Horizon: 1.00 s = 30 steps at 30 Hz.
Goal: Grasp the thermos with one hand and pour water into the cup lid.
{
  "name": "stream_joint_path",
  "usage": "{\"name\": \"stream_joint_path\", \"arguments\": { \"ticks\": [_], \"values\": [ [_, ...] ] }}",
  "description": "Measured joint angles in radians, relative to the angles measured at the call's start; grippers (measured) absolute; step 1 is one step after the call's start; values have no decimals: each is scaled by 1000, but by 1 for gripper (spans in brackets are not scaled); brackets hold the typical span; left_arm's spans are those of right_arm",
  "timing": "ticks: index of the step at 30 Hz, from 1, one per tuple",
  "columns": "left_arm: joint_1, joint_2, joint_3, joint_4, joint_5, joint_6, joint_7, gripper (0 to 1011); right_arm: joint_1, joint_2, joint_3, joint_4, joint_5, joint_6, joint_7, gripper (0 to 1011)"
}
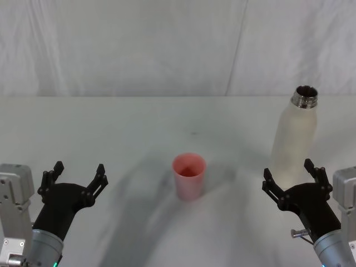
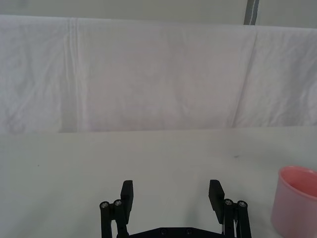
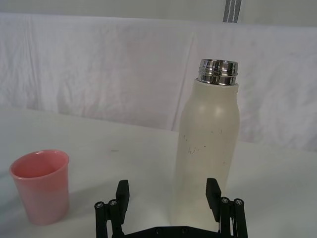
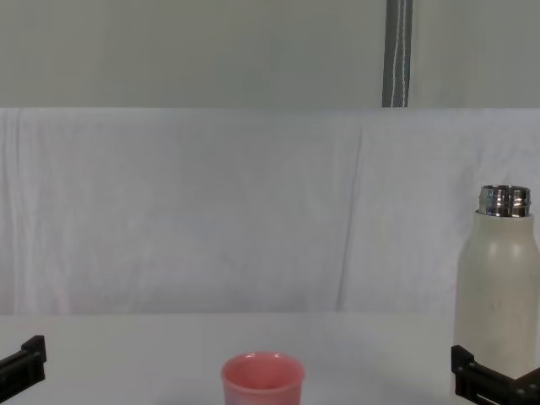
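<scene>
Right end effector wide, just before thermos; left end effector wide, parked.

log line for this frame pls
phase: pre-grasp | right gripper: open, just short of thermos | left gripper: open, idle | cup lid: upright, centre | pour: not started

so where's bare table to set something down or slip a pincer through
Bare table spans from the left pincer to the cup lid, and behind it. A narrower gap lies between cup lid and thermos. It is crowded where the open right pincer sits by the thermos.
</scene>
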Motion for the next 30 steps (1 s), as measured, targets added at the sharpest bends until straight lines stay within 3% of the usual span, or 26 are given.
{"name": "stream_joint_path", "arguments": {
  "ticks": [8,16,30],
  "values": [
    [0,0,0,0,0,0,0,1001,0,-1,2,0,0,0,1,1000],
    [0,0,0,0,0,0,0,1001,0,-35,44,2,19,-8,6,1000],
    [0,0,0,0,0,0,0,1001,56,-88,105,72,52,-21,50,1000]
  ]
}}
